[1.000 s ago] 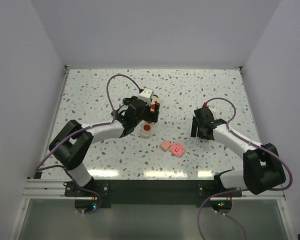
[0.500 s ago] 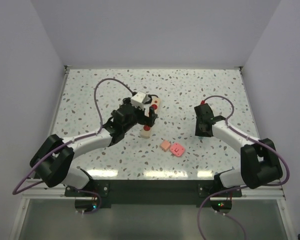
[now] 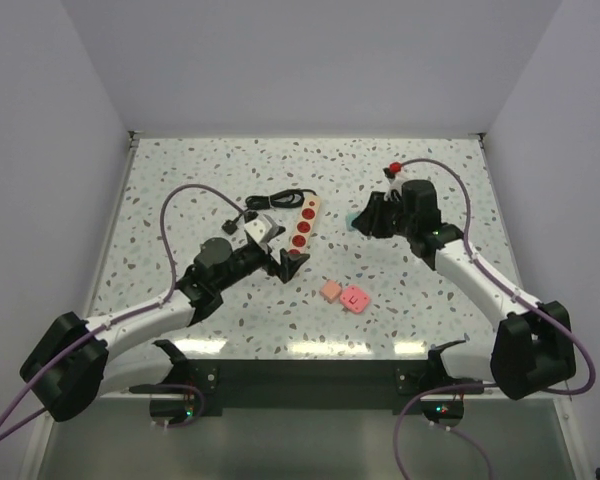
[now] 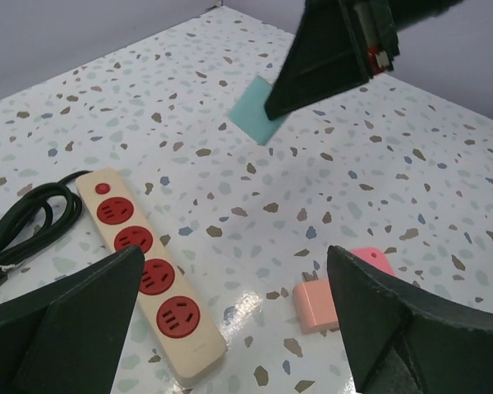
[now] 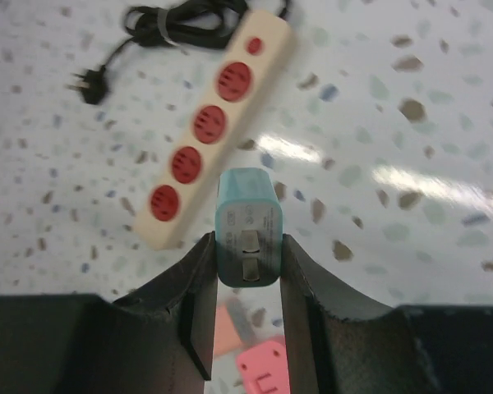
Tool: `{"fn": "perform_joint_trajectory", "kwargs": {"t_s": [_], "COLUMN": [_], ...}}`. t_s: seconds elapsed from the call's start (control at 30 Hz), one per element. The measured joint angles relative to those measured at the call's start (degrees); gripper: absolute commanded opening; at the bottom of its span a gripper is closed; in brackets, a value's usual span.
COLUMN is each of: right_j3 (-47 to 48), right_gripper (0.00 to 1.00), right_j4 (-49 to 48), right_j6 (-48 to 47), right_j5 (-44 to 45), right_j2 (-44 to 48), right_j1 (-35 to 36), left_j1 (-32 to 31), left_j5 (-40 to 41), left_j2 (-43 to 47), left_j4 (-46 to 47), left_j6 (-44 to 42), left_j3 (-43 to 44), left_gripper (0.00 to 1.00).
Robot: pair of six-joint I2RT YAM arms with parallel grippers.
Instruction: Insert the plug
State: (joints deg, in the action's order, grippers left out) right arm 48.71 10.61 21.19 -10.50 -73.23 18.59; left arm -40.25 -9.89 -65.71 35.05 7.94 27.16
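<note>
The cream power strip (image 3: 302, 228) with red sockets lies flat mid-table, also seen in the left wrist view (image 4: 152, 275) and the right wrist view (image 5: 214, 131). My right gripper (image 3: 368, 216) is shut on a teal plug (image 5: 248, 226), prongs facing the camera, held above the table to the right of the strip. The teal plug also shows in the top view (image 3: 352, 218) and the left wrist view (image 4: 259, 119). My left gripper (image 3: 285, 262) hangs open and empty just off the strip's near end (image 4: 234, 275).
An orange plug (image 3: 330, 290) and a pink plug (image 3: 355, 298) lie side by side near the front, right of the left gripper. The strip's coiled black cable (image 3: 275, 203) rests at its far end. Walls enclose the table on three sides.
My right gripper has shut on the teal plug and carried it up and away toward the far side. My left arm has drawn back off the power strip toward the near left.
</note>
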Motion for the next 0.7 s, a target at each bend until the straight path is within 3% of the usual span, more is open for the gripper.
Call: {"fn": "perform_joint_trajectory", "kwargs": {"t_s": [0.27, 0.57, 0.7], "right_j3": [4.1, 4.9, 4.9], "right_gripper": [0.00, 0.00, 0.00], "right_j4": [-15.4, -22.9, -25.4], "right_j6": [4.0, 6.5, 7.2], "right_j5": [-22.9, -36.7, -40.1], "right_j2": [-4.2, -5.3, -6.4], "right_j1": [2.0, 8.1, 8.5], "left_j1": [0.0, 0.0, 0.0], "left_j5": [-9.3, -11.0, -10.3], "left_j2": [2.1, -1.9, -2.3], "left_j4": [8.0, 11.1, 11.9], "left_j6": [-4.8, -7.6, -9.4], "left_j3": [-3.3, -2.9, -2.0], "left_gripper": [0.96, 0.95, 0.84]}}
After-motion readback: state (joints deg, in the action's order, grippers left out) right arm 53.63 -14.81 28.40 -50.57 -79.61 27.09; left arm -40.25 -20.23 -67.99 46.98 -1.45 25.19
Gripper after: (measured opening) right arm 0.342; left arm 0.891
